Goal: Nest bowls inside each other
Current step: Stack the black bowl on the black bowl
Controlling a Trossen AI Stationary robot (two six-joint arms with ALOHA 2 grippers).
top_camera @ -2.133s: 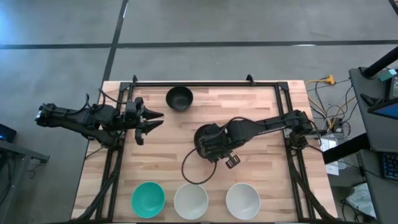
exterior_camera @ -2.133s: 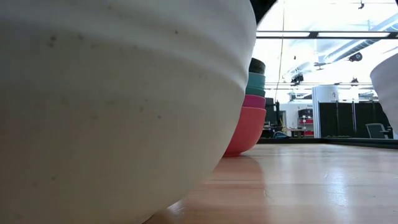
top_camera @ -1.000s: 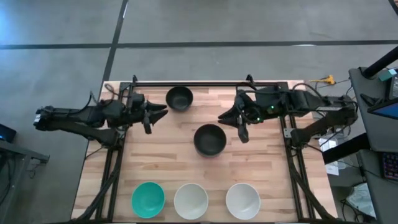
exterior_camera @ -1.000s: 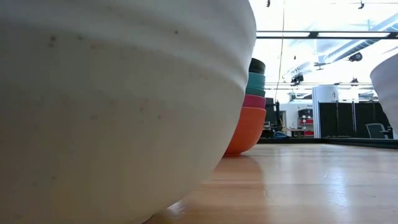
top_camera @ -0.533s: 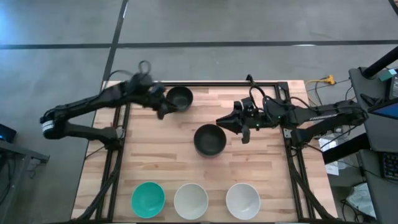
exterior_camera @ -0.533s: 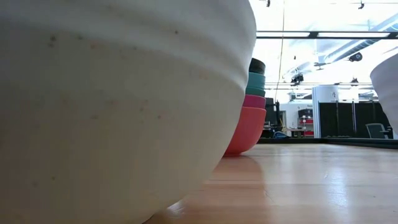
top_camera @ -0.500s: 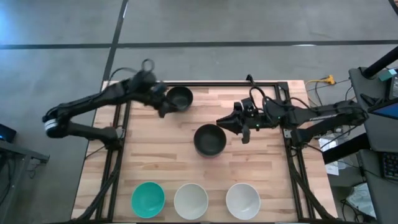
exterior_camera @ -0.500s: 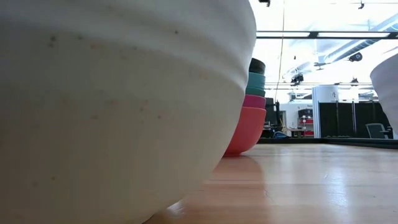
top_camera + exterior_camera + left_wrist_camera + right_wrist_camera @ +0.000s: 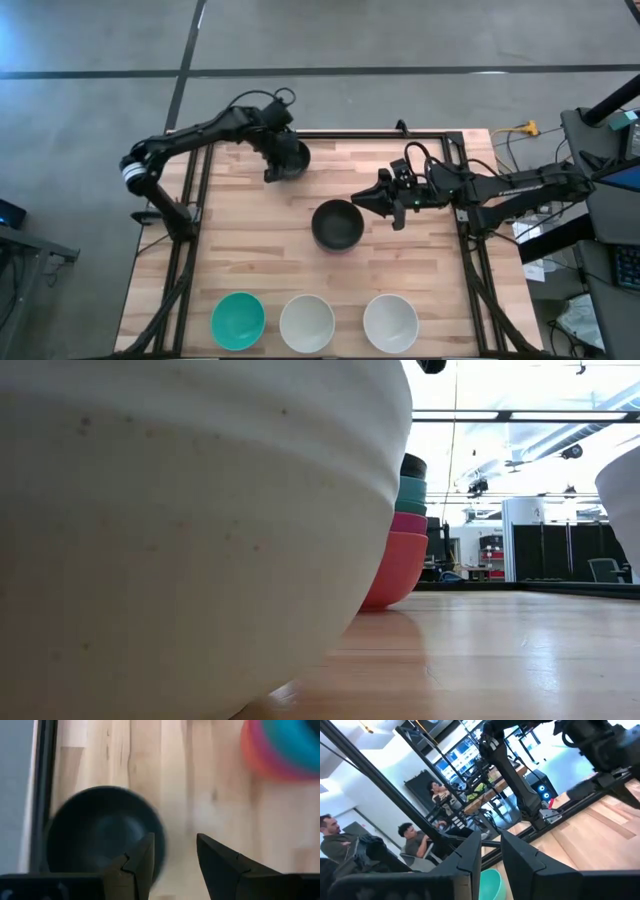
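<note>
A lone black bowl [image 9: 290, 157] sits on its base near the table's far edge. My left gripper [image 9: 274, 170] hangs over it, open. In the left wrist view one finger [image 9: 142, 855] is over the bowl's [image 9: 102, 835] rim and the other stands outside it. A nested stack [image 9: 337, 225], black on top, stands mid-table. The low view shows the stack [image 9: 400, 540] with red at the bottom, then magenta, teal and black. My right gripper [image 9: 384, 200] waits nearly shut just right of the stack. A teal bowl [image 9: 238, 320] and two white bowls [image 9: 307, 322] [image 9: 391, 322] line the near edge. My left gripper comes from above with its fingers on either side of the black bowl's rim [image 9: 159, 845], on its near side. Neither finger touches it. The bowl sits on the table.
A black metal frame [image 9: 330, 133] runs along the far edge and both sides of the table. Bare wood lies between the stack and the near row of bowls. People [image 9: 415, 845] sit in the room beyond the table.
My left arm has swung from the table's left edge up and around toward the far edge, bringing its gripper over the lone black bowl. My right gripper has risen from over the stack's near side and turned to point at it from the right. No bowl has moved.
</note>
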